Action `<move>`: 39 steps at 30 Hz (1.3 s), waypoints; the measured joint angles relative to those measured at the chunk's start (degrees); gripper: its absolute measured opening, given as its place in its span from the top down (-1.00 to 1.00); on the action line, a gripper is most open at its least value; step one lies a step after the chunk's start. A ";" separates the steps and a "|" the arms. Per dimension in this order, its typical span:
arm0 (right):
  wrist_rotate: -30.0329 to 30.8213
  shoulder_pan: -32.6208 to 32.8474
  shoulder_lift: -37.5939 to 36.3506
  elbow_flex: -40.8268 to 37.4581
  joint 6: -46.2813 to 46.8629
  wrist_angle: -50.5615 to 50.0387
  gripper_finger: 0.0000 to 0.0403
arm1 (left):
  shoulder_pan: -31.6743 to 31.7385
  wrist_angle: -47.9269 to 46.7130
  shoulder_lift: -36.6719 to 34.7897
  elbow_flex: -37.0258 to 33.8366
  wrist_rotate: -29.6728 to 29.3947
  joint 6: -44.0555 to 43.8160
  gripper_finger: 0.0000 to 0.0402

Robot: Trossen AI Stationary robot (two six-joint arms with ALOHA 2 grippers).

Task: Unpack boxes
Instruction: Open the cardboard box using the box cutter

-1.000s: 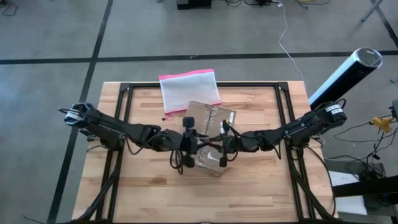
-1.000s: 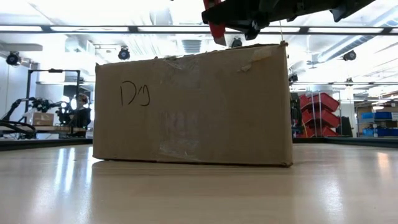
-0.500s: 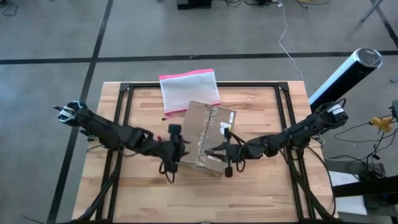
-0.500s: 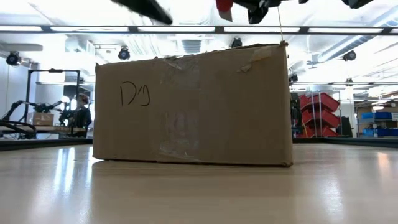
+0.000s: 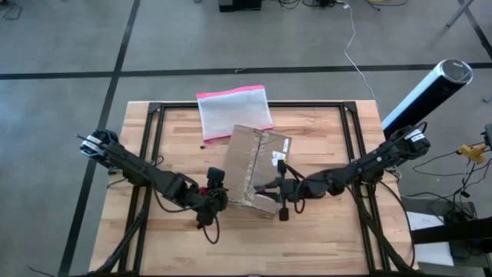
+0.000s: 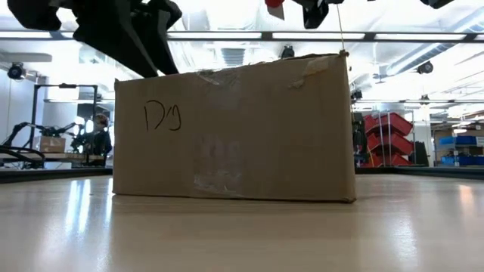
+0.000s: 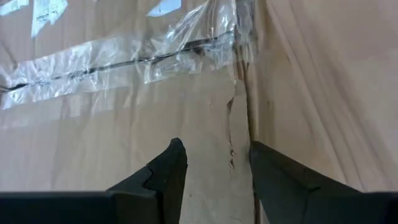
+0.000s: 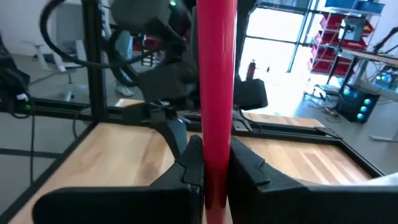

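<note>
Since the prior frame, left gripper (image 5: 215, 187) is dropping toward the near-left corner of the box (image 5: 257, 165), fingers (image 7: 166, 169) spread apart at the box's near edge. Right gripper (image 5: 283, 191) is hovering at the box's near-right edge, clenching a red tool (image 8: 217, 93). Box is sitting mid-table (image 5: 307, 238), near a pouch (image 5: 234, 111).
</note>
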 joint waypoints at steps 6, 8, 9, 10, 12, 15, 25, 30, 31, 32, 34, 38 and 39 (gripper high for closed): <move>0.09 0.03 0.00 0.48 0.13 0.00 0.91 | 0.02 1.07 2.73 0.15 -0.25 0.13 0.07; 0.05 0.03 0.00 0.48 0.13 0.01 0.91 | 0.09 3.80 3.47 0.13 -0.21 0.13 0.06; 0.02 0.03 0.00 0.48 0.13 0.00 0.91 | 0.20 5.56 3.88 0.13 -0.18 0.14 0.06; 0.02 0.03 0.00 0.48 0.11 0.00 0.91 | 0.29 7.33 4.15 0.13 -0.19 0.28 0.06; 0.02 0.14 0.00 0.48 0.15 0.00 0.91 | 0.37 10.22 4.74 0.05 -0.48 0.44 0.08; 0.06 0.11 0.00 0.48 0.13 0.00 0.91 | 0.42 13.60 5.42 0.05 -0.19 2.09 0.11; 0.37 0.41 0.02 0.48 1.67 -0.46 0.91 | 0.58 13.58 4.94 2.62 2.05 8.09 0.09; -0.05 2.73 1.35 0.48 1.70 1.36 0.91 | 1.49 13.97 5.91 2.62 1.98 8.09 0.04; -0.04 3.23 1.99 0.48 1.66 1.84 0.91 | 1.77 14.29 6.14 2.62 1.91 8.22 0.04; -0.06 3.65 2.71 0.48 1.46 2.64 0.91 | 2.02 14.55 6.34 2.62 1.85 8.56 0.04; 0.27 4.51 4.06 0.48 0.83 3.22 0.91 | 2.41 14.93 6.45 2.64 1.58 9.43 0.06; 0.97 5.16 6.79 0.48 1.23 4.53 0.91 | 2.89 15.35 6.49 2.64 1.10 10.66 0.09; 1.46 5.27 7.33 0.48 1.63 4.80 0.91 | 2.91 15.38 6.49 2.62 0.75 10.94 0.10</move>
